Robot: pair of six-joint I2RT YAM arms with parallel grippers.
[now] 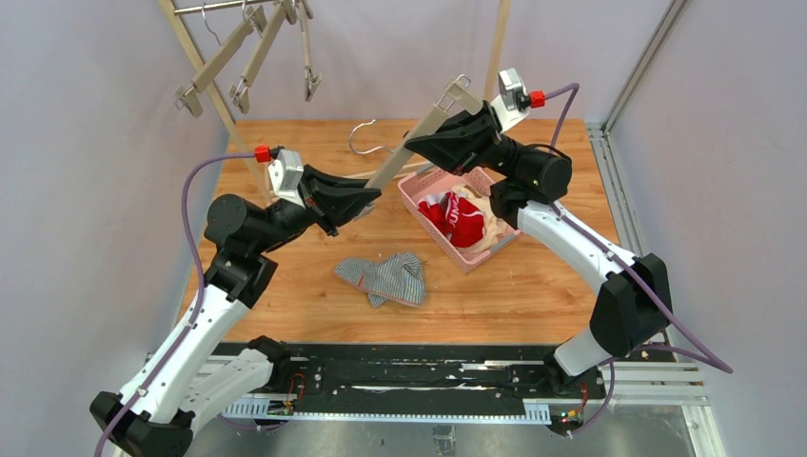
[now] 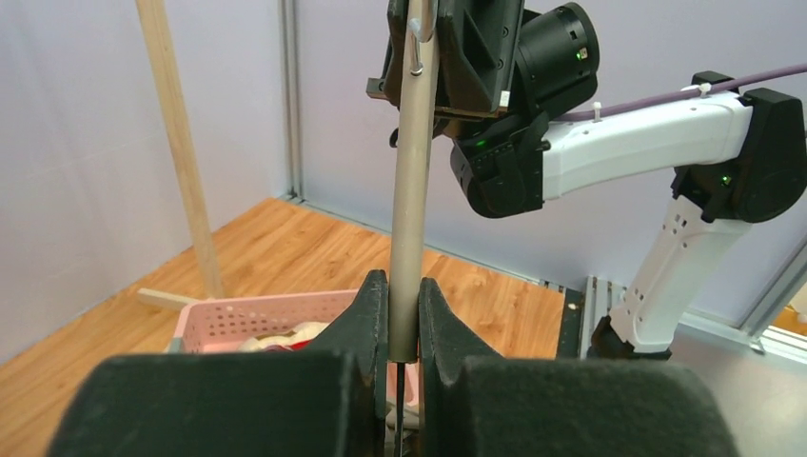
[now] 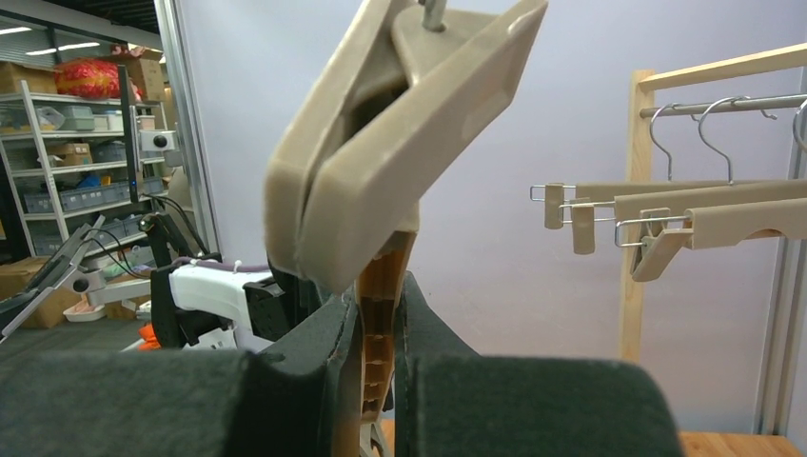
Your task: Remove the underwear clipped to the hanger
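Over the wooden surface [image 1: 285, 314], a pink basket [image 1: 411, 190] holds the red shorts [image 1: 460, 219] and cream shorts [image 1: 495, 233]. The striped shorts [image 1: 385, 278] lie beside it. Above the basket, the left end effector [image 1: 371, 202] and right end effector [image 1: 416, 145] each pinch one bare hanger [image 1: 388, 169]; uneven pulling may wrench it loose.

The basket [image 1: 426, 221] is pink. Inside it lie red underwear [image 1: 457, 217] with white trim and a cream pair [image 1: 495, 227]. Beside the basket, a grey-and-white fine-striped pair [image 1: 385, 276] lies on the orange-brown wood-grain table [image 1: 314, 314]. Above the basket, the hanger [image 1: 409, 143] is beige.
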